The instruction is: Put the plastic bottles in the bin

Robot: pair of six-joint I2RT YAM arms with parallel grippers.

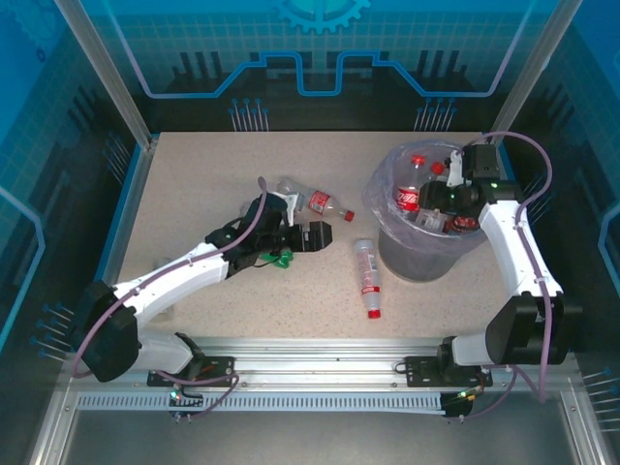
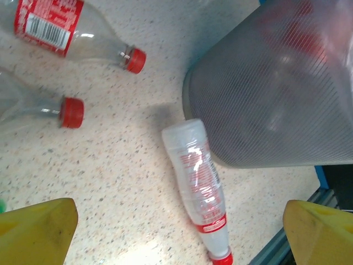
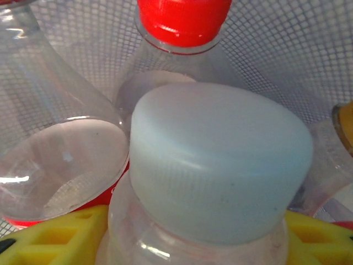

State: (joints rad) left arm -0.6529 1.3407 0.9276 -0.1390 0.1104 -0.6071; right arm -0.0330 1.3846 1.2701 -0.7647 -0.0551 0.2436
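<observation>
The white-capped bottle [image 3: 220, 165] stands neck-up between the right fingers [image 3: 49, 237], which are closed on it just under the cap. The view is so near that I cannot say how firm the hold is. The bottle hangs inside the mouth of the bin [image 1: 397, 254], above bottles already lying there, with a red-capped bottle [image 3: 185, 19] right behind it. The heap seems to reach close to the rim. This is the first risk, in my judgement: let go here, the bottle may land on the round bodies under it, tip over, and roll out across the rim. The liner bag [image 1: 386, 179] is loose and crinkled at the edge, so the fingers could catch it on leaving and drag the bin.

On the worktop [image 1: 194, 194] a lying bottle [image 2: 196, 182] rests just beside the bin wall, base toward the bin and red cap away from it. The left fingers [image 2: 38, 232] hang above it, spread wide and holding nothing. The bin is so near that one finger coming down may strike its wall and push the bin while the right arm is inside. The bottle is also round and thin, so a squeeze off its middle could make it roll or spring away. A labelled bottle [image 2: 55, 25] and a clear bottle [image 2: 33, 110] lie farther out, well apart from the bin.
</observation>
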